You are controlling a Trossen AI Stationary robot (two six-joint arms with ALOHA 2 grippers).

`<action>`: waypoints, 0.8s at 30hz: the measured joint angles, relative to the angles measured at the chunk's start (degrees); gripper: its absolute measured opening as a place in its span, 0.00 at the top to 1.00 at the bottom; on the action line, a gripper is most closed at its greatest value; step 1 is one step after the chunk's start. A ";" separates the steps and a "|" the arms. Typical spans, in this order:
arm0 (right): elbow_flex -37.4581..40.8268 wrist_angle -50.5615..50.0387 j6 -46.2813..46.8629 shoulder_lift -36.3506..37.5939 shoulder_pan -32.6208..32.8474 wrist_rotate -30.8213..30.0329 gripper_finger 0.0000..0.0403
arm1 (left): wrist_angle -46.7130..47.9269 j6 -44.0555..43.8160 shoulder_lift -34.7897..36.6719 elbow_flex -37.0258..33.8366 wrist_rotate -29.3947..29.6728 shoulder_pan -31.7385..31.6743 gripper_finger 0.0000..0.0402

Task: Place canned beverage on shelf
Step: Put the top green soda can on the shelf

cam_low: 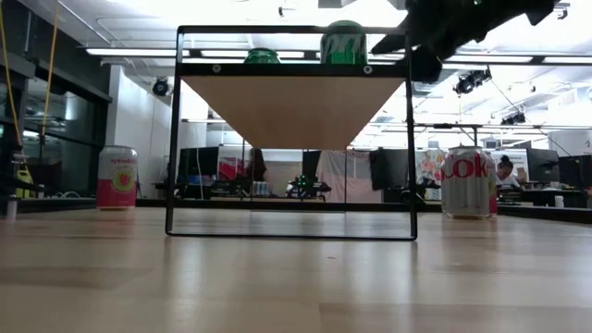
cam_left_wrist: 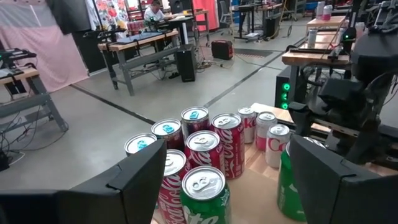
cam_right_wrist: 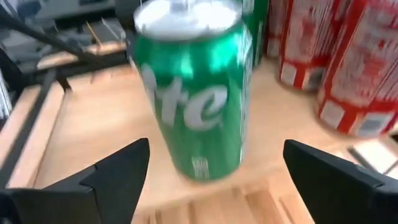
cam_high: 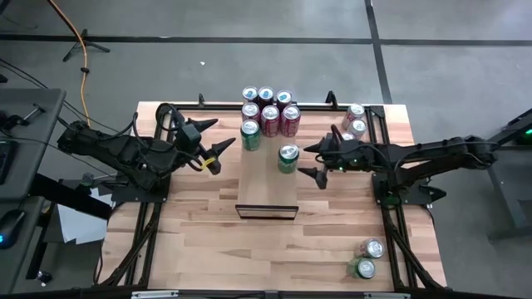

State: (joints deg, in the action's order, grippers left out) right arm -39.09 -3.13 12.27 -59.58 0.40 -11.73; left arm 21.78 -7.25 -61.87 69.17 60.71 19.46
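Note:
A green can (cam_high: pixel 288 158) stands upright on its base on the pale wooden shelf (cam_high: pixel 264 187), near the shelf's right long edge; it also shows in the right wrist view (cam_right_wrist: pixel 193 93) and the low view (cam_low: pixel 343 44). My right gripper (cam_high: pixel 304 161) is open just to the can's right, its fingers (cam_right_wrist: pixel 118 171) short of the can and apart from it. A second green can (cam_high: pixel 250 134) stands at the shelf's far left end. My left gripper (cam_high: pixel 223 139) waits open to the left of the shelf, facing the cans (cam_left_wrist: pixel 205 193).
Several red cans (cam_high: pixel 268 110) stand bunched on the shelf's far end. Three cans (cam_high: pixel 356 120) stand at the far right and two more (cam_high: pixel 366 257) at the near right corner. The shelf's dark frame (cam_high: pixel 266 211) is at its near end.

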 joint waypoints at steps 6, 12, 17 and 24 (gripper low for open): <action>0.00 -1.46 3.18 -0.04 0.00 -2.44 0.38 | 0.09 0.00 0.00 0.00 0.63 0.00 0.33; 0.00 -0.50 4.09 -0.41 -0.14 -6.56 0.93 | 0.28 0.00 0.00 0.00 1.51 0.00 0.33; 0.02 1.10 5.90 -1.07 -0.42 -7.69 0.96 | 0.60 0.00 0.00 0.02 1.55 -0.25 0.33; 0.04 2.10 8.80 -3.53 -0.30 -5.61 0.99 | 0.94 -0.02 0.00 0.03 1.53 -1.32 0.33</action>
State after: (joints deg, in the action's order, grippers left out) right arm -39.05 -1.02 21.07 -63.11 0.11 -17.33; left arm 22.72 -7.26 -61.86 69.20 62.24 18.15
